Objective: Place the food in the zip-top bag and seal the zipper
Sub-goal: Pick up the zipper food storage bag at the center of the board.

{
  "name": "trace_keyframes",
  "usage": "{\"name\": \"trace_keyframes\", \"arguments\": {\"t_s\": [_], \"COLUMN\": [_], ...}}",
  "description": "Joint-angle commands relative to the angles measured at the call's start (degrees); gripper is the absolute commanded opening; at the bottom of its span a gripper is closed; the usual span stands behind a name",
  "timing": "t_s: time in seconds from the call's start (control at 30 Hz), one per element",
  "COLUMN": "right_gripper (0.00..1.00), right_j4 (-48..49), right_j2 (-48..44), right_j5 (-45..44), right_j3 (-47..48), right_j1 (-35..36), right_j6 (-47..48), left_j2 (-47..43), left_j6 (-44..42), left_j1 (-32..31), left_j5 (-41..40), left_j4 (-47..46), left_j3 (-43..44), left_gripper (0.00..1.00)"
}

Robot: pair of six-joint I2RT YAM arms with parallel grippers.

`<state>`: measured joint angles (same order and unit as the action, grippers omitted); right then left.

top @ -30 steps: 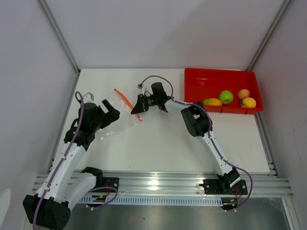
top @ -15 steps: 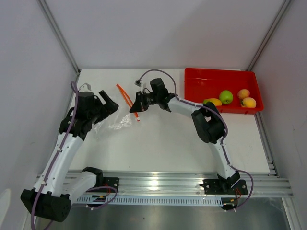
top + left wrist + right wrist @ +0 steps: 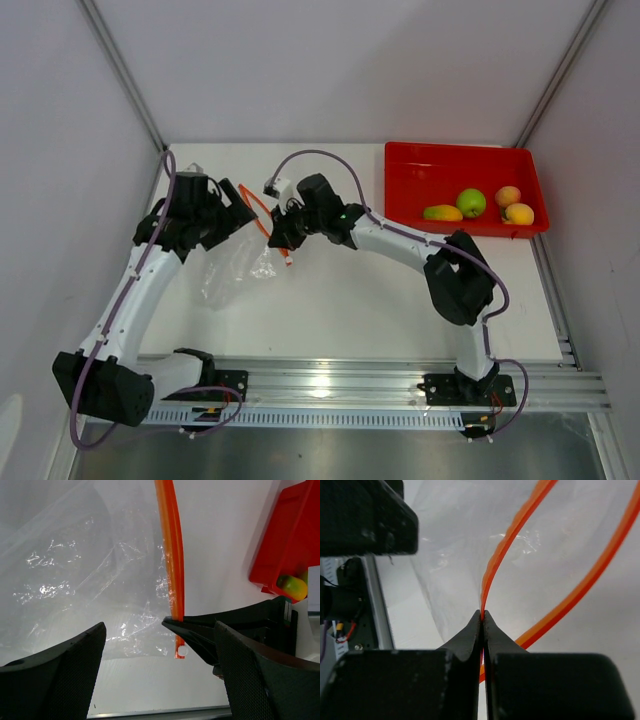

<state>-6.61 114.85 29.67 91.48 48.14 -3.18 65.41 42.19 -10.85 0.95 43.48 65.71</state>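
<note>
Clear crumpled bag hanging from right claw over left of table, orange zipper parted; green apple, mango, two peaches grouped in red tray.

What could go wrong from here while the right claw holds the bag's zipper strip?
1. The right claw pinches only a thin edge of the zipper, so it could slip out.
2. The left claw is open and close to the right one, so they may collide.
3. The bag is slack, so its mouth may collapse shut.
</note>
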Motion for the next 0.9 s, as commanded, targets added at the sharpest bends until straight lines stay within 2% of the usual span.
{"name": "trace_keyframes", "arguments": {"t_s": [0.0, 0.6, 0.73, 0.87], "right_gripper": [0.0, 0.0, 0.0, 0.0], "right_j4": [-0.86, 1.78, 1.25, 0.9], "right_j2": [-4.19, -10.69, -11.05, -11.05], "right_j5": [-4.97, -11.47, -12.88, -14.81], "right_j3": [-1.04, -6.49, -6.58, -6.58], "right_j1": [0.81, 5.29, 5.56, 6.0], "right_j6": [2.92, 7.22, 7.75, 8.01], "left_j2": [1.91, 9.47, 8.78, 5.62], "left_j6": [0.26, -0.71, -1.24, -1.59], "left_j1": [0.13, 0.13, -0.13, -1.01], "left_j5": [2.21, 4.14, 5.37, 6.61], "left_j4": [0.63, 0.55, -0.06, -4.98], "left_j3": [3.02, 4.07, 1.89, -1.81], "left_gripper": [0.9, 0.9, 0.87, 0.79]}}
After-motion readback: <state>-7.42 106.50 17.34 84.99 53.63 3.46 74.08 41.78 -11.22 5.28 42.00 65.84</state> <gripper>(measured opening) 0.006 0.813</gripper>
